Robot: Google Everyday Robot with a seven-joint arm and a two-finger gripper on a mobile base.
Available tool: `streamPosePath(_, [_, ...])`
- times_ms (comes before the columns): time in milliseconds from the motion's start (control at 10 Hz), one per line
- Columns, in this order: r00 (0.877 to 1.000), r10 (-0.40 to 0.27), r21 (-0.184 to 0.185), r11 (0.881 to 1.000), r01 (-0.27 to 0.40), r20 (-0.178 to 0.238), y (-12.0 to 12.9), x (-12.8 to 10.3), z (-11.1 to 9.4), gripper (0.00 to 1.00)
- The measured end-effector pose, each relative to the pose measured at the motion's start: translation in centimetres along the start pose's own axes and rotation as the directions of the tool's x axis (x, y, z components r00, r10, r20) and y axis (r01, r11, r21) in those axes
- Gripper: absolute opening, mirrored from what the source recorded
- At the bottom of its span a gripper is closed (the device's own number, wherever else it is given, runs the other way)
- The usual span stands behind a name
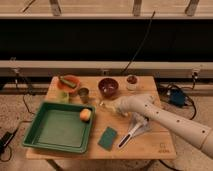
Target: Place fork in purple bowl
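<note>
Fork placement is judged to be at the carrying step. The counter [150, 145] is seen beneath the hand [106, 105], with the purple bowl [108, 87] just beyond it and slightly right. The fork [102, 104] is only faintly made out as a pale glint at the hand's tip, so whether it is pinched cannot be told. Next, a short advance over the bowl's rim is called for.
</note>
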Motion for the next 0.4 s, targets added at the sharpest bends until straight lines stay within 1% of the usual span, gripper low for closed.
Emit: streamPosePath(400, [1.0,-0.005,0.011,1.0,0.005,0.016,-3.8,-1.4,-1.1,0.18])
